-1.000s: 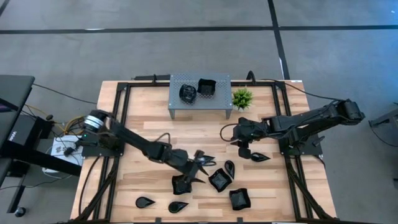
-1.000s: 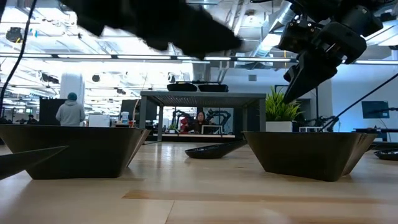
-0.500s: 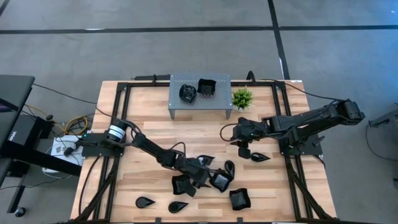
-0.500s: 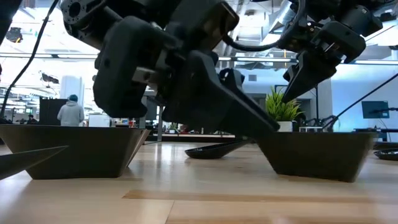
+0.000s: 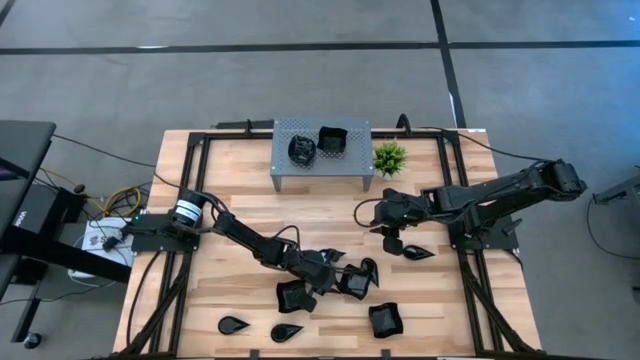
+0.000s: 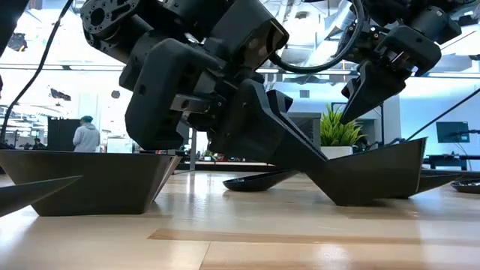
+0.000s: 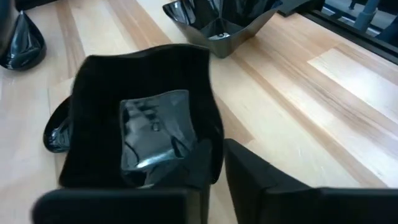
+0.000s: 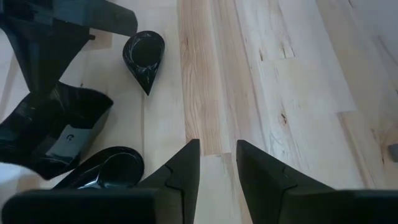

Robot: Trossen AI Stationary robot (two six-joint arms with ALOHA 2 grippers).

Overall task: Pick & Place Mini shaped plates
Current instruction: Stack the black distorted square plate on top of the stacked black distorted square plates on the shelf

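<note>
Plates are the matter here, and one square plate [image 5: 352, 282] now sits in the left pincer [image 5: 335, 280], near the middle of the table [image 5: 240, 215]. From above, this pincer has come down onto the plate's rim, where half a second ago it was only beside it, and one second ago it was above the table with fingers spread. Other plates lie close: another square plate [image 5: 385, 319] nearer the front edge and two teardrop plates [image 5: 260, 327]. Two more plates rest on the grey stand [image 5: 321, 148] beside the green plant [image 5: 389, 156].

In the low view the gripped plate [image 6: 371, 176] is tilted, one side lifted from the wood; earlier it stood flat. So the pick seems to have begun.

In the left wrist view the fingers [image 7: 261, 186] appear clamped on the plate wall [image 7: 146, 127], though the contact is partly hidden.

The right pincer [image 8: 217, 163] waits with fingers slightly apart, holding nothing, unchanged.
</note>
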